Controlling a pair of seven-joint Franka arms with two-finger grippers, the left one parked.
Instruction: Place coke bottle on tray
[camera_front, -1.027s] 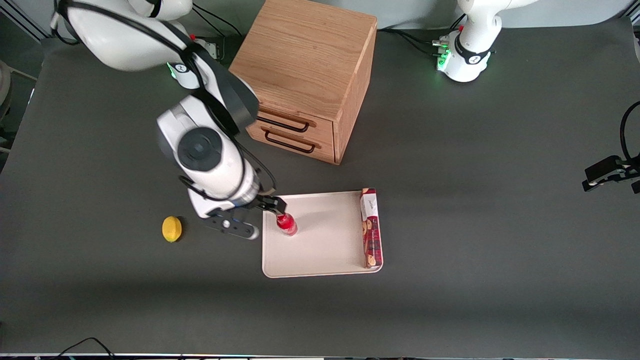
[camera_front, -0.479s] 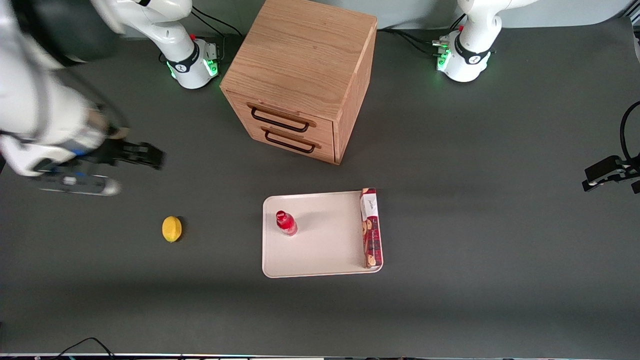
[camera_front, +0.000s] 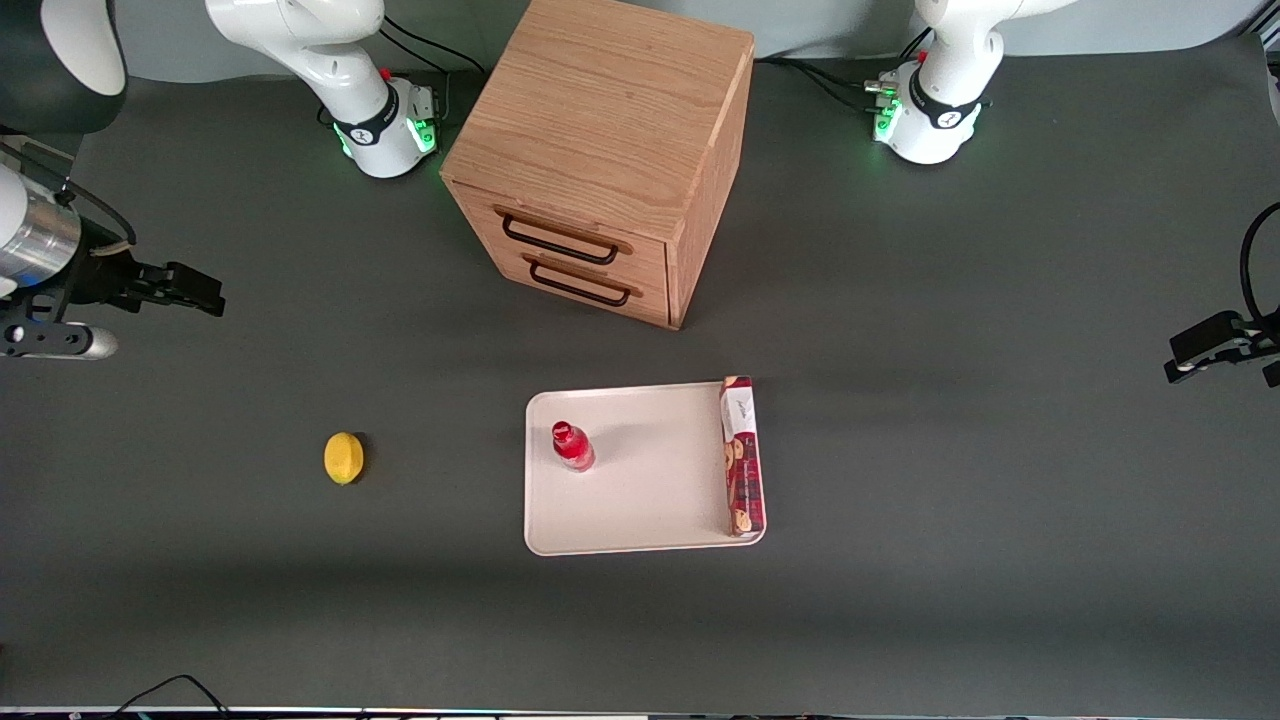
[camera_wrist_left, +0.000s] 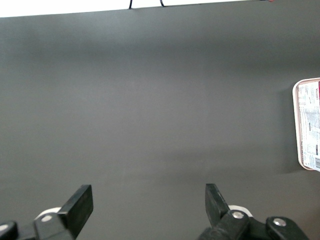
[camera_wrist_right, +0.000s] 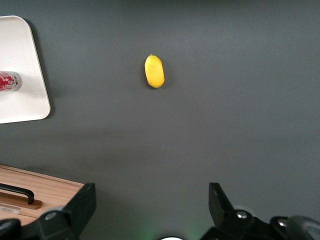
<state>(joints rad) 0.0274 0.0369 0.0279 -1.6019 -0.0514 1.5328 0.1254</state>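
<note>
The small red coke bottle (camera_front: 572, 446) stands upright on the cream-white tray (camera_front: 640, 510), near the tray's edge toward the working arm's end. It also shows in the right wrist view (camera_wrist_right: 9, 81), on the tray (camera_wrist_right: 25, 102). My right gripper (camera_front: 195, 290) is open and empty, high over the table at the working arm's end, well apart from tray and bottle. In the right wrist view its fingers (camera_wrist_right: 82, 205) stand wide apart over bare table, with the gripper (camera_wrist_right: 150, 202) holding nothing.
A long red biscuit box (camera_front: 742, 456) lies along the tray's edge toward the parked arm's end. A yellow lemon (camera_front: 343, 458) lies on the mat between my gripper and the tray, also in the right wrist view (camera_wrist_right: 154, 71). A wooden two-drawer cabinet (camera_front: 605, 150) stands farther from the front camera.
My gripper let go of the coke bottle on the tray, then swung away toward the working arm's end of the table. The bottle stays upright where it was.
</note>
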